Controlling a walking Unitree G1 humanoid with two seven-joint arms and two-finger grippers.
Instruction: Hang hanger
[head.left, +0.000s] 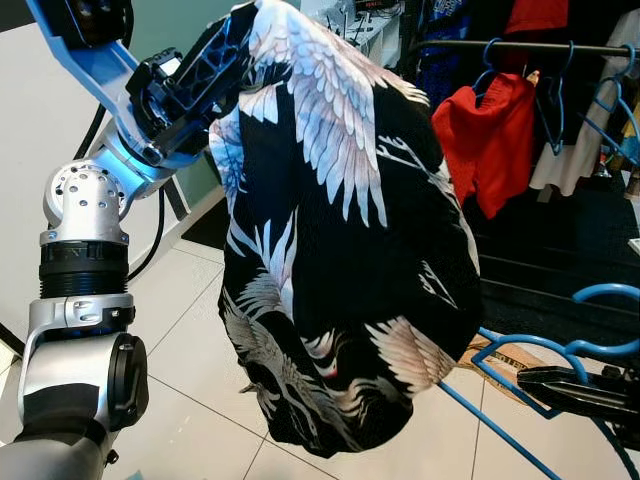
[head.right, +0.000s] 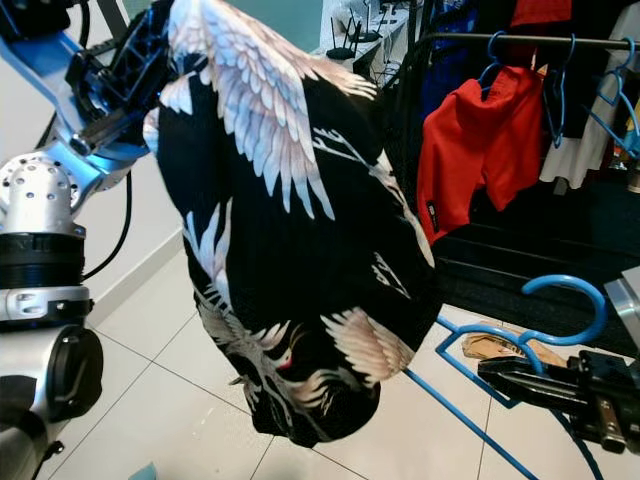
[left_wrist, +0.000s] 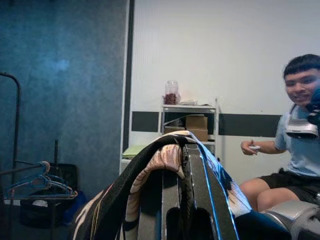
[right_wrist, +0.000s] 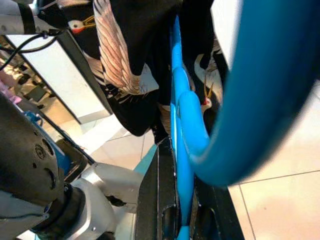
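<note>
A black shirt (head.left: 340, 250) printed with white cranes hangs bunched from my left gripper (head.left: 225, 55), raised high on the left and shut on its top edge; the cloth covers the fingertips. In the left wrist view the shirt (left_wrist: 150, 175) drapes over the black fingers (left_wrist: 205, 200). Low on the right, my right gripper (head.right: 520, 372) is shut on a blue hanger (head.left: 520, 350), held roughly level with its hook (head.right: 570, 290) curling upward. One hanger arm (right_wrist: 182, 115) reaches under the shirt's lower edge.
A dark clothes rail (head.left: 520, 46) at the back right carries a red garment (head.left: 485, 135) and several blue hangers (head.left: 555, 95). A person (left_wrist: 295, 150) sits by a white shelf (left_wrist: 187, 120). White tiled floor (head.left: 190, 400) lies below.
</note>
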